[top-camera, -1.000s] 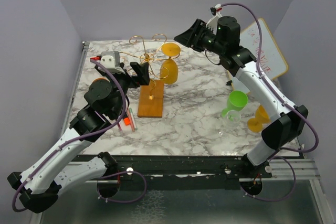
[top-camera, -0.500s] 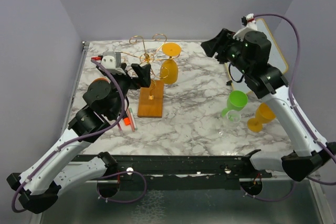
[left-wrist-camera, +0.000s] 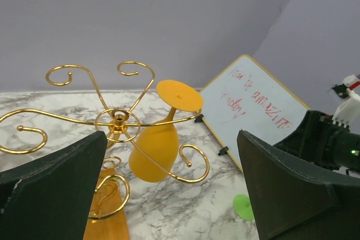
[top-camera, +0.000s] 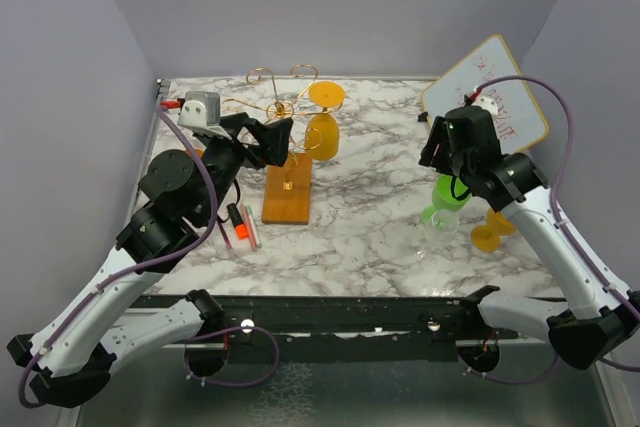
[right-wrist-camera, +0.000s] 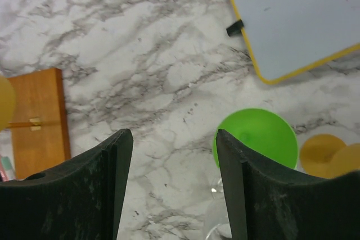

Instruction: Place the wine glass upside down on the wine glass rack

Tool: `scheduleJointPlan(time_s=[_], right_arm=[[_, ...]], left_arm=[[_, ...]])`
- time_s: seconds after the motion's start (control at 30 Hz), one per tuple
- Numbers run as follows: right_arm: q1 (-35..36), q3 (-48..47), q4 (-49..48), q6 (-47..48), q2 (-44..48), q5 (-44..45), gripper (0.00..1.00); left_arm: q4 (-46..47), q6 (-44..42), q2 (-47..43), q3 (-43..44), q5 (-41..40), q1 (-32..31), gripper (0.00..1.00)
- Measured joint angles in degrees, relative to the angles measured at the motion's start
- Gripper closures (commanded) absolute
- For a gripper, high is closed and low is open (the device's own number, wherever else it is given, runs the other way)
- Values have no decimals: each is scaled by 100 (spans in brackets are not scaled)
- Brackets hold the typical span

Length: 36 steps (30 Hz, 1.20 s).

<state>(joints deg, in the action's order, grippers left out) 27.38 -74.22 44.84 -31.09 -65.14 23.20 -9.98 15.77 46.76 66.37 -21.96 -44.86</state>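
Note:
The gold wire rack [top-camera: 283,107] stands on its orange-brown wooden base [top-camera: 287,193] at the table's middle left. An orange wine glass [top-camera: 322,135] hangs upside down from one arm; it also shows in the left wrist view [left-wrist-camera: 153,151], beside the rack's post [left-wrist-camera: 118,121]. My left gripper [top-camera: 264,137] is open and empty just left of the rack. My right gripper [top-camera: 440,157] is open and empty above a green wine glass [top-camera: 451,190], whose bowl [right-wrist-camera: 257,137] lies just right of the fingers. A clear glass [top-camera: 443,226] and a second orange glass [top-camera: 492,227] stand close by.
A yellow-framed whiteboard [top-camera: 490,87] leans at the back right and shows in the right wrist view [right-wrist-camera: 292,21]. Markers [top-camera: 241,226] lie left of the wooden base [right-wrist-camera: 36,119]. The clear glass's rim [right-wrist-camera: 222,226] sits below my right fingers.
My right arm has swung away from the rack, rightward and down, to above the green glass. The left gripper has shifted slightly beside the rack. The orange glass stays hanging.

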Motion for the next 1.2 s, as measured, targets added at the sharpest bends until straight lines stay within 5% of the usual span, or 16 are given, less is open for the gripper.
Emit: scheduleJointPlan(time_s=[0.23,0.43,0.8,0.9,1.03,1.2], right_arm=[[0,197,713,-186,-470,201,33],[0,332,846,-184,-767,55,51],[0,1078,621,-151,-933,109,59],[0,1132,577,-68,-933,144,70],[0,1128,415,85,-929,177,98],[0,1128,225,269,-739,177,99]], left_arm=[[-455,444,321,431,426,0,1],[-553,1102,468,824,608,0,1],[-597,1703,33,33,1237,0,1],[-619,1812,-4,-74,1445,0,1],[-625,1963,-11,-107,1707,0,1],[-656,2133,-39,-105,1904,0,1]])
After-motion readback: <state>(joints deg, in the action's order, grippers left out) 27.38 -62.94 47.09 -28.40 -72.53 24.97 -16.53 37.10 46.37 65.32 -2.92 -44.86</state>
